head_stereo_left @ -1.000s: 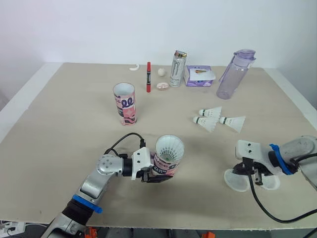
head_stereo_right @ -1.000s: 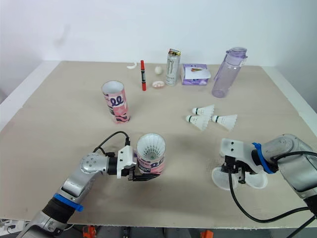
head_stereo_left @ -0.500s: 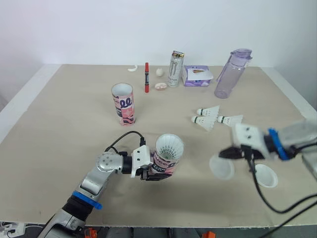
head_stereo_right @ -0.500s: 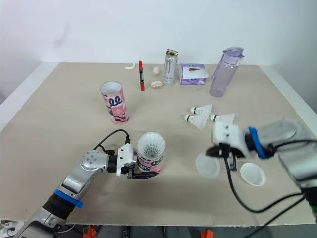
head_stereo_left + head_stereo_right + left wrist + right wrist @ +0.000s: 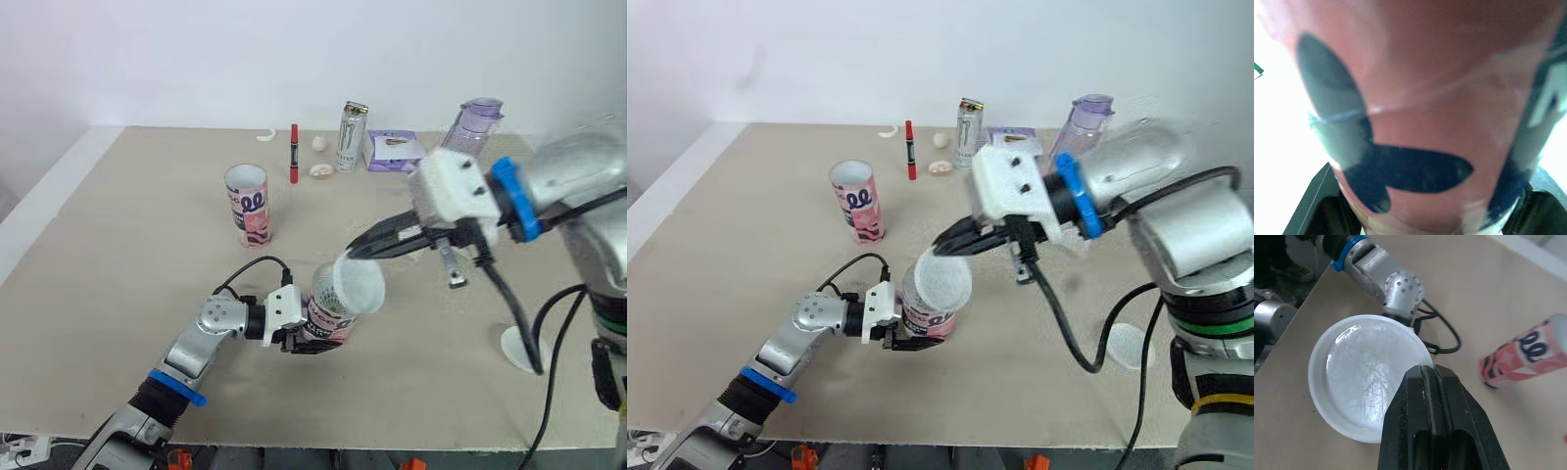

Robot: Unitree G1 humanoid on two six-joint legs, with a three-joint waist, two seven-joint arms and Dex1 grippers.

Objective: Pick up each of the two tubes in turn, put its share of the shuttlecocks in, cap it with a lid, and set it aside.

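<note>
A robot with two arms works over a pale beige worktop (image 5: 127,245). The left pincer (image 5: 296,336) is clamped around the lower part of a pink patterned tube (image 5: 326,315), one black finger on each side. The tube rests on the worktop and leans a little away from the pincer. The left wrist view shows the tube's pink and dark blue print pressed right up between the two fingers.

The right pincer (image 5: 353,251) reaches in from above and to the right of the left pincer. Its fingers are nearly together and pinch the rim of a round, clear plastic lid (image 5: 360,285). The lid hangs tilted from the fingertips right at the mouth of the held tube. Whether it touches the tube's rim cannot be told.

A second pink tube (image 5: 247,204) stands upright with its mouth open, beyond the left pincer and well apart from it. A second clear lid (image 5: 517,347) lies flat on the worktop, well to the right of the right pincer and nearer the robot.

Far beyond both pincers, along the back of the worktop, sit a red pen (image 5: 293,152), a tall drink can (image 5: 353,135), a small purple packet (image 5: 394,150) and a purple water bottle (image 5: 475,122). The right arm hides part of the bottle.
</note>
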